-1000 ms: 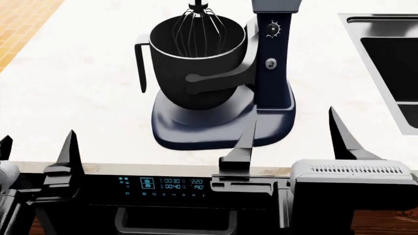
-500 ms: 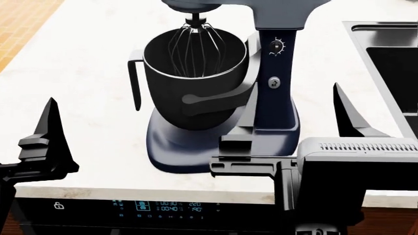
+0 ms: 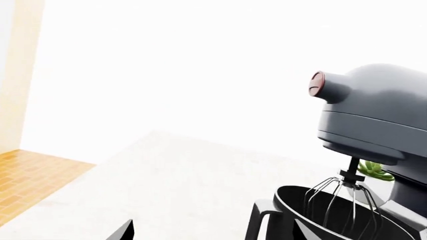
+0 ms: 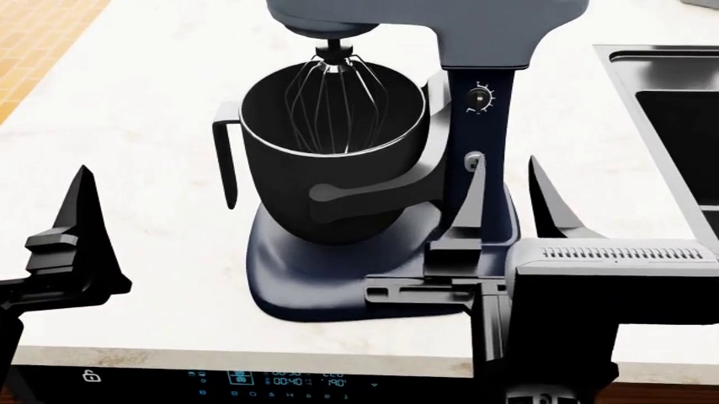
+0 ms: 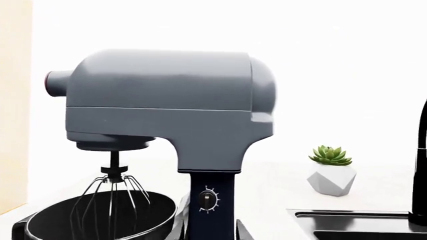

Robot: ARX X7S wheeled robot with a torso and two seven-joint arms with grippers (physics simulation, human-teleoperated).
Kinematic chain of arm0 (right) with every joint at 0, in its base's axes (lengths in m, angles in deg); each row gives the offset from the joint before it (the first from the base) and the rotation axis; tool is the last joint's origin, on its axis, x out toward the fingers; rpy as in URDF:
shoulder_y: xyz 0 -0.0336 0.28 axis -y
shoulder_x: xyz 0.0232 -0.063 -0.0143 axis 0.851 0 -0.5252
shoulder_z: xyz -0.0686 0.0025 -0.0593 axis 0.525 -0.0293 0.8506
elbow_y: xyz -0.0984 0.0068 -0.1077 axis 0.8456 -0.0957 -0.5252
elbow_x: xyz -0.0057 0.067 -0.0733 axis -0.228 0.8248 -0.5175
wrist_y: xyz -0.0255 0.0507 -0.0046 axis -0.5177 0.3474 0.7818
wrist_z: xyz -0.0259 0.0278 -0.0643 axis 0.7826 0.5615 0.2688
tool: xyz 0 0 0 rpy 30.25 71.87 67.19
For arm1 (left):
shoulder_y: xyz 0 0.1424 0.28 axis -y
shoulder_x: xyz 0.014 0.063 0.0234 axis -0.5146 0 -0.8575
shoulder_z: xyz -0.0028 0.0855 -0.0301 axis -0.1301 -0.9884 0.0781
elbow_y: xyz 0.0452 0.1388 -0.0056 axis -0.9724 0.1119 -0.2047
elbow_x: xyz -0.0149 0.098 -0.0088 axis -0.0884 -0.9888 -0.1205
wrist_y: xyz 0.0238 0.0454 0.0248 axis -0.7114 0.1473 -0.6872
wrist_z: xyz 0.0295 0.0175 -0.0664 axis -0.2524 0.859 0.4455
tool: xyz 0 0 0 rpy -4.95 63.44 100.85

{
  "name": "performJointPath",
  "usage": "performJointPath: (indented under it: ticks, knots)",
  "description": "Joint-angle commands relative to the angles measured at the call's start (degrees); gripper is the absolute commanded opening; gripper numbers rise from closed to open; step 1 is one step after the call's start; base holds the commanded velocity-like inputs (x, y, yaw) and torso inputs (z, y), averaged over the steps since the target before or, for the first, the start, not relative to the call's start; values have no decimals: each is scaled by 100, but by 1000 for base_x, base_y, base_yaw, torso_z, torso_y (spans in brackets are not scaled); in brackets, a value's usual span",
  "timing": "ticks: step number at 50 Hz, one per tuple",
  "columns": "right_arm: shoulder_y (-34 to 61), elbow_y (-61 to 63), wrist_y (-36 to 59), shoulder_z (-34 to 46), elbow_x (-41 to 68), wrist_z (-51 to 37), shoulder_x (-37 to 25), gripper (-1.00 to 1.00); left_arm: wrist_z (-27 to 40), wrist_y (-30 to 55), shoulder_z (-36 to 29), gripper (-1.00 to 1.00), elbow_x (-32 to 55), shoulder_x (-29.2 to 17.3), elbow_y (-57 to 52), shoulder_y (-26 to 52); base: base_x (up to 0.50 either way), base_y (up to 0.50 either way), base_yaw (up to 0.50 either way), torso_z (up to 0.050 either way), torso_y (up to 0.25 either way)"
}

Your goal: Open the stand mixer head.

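White marble counter [image 4: 146, 126], task not begun: stand mixer head [image 5: 167, 105] down and level, whisk [image 4: 333, 101] in bowl [image 4: 326, 160]; right gripper [image 4: 506, 206] partly closed and empty beside navy column [image 4: 481, 143], left gripper [image 4: 67, 244] empty, spread unclear.

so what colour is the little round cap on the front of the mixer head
Dark red, on the nose of the light grey mixer head; the cap shows best in the left wrist view.

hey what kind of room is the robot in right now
Most likely a home kitchen: a navy stand mixer with a light grey head stands on a pale stone countertop, beside a dark inset sink, with an oven's lit control panel under the counter edge.
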Motion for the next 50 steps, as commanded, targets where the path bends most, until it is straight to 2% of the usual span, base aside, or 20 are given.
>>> performJointPath:
  ticks: [1, 16, 25, 34, 50]
  knots:
    - [132, -316, -171, 173, -185, -38, -78, -100, 45, -4, 9, 100, 79, -28, -22, -16, 0, 0, 0, 0, 0]
    - [187, -1233, -610, 326, -200, 94, -31, -100, 120, -52, 39, 100, 106, -62, 65, 64, 0, 0, 0, 0, 0]
    - [559, -2041, -917, 617, -325, 257, 30, -100, 158, -64, 37, 100, 135, -104, 4, 13, 0, 0, 0, 0, 0]
    - [740, -2420, -1026, 391, -234, 138, 111, -100, 169, -115, 10, 100, 135, -121, 43, 13, 0, 0, 0, 0, 0]
    - [975, -3475, -1395, 492, -172, 283, 231, -100, 255, -131, 38, 100, 256, -180, -48, -10, 0, 0, 0, 0, 0]
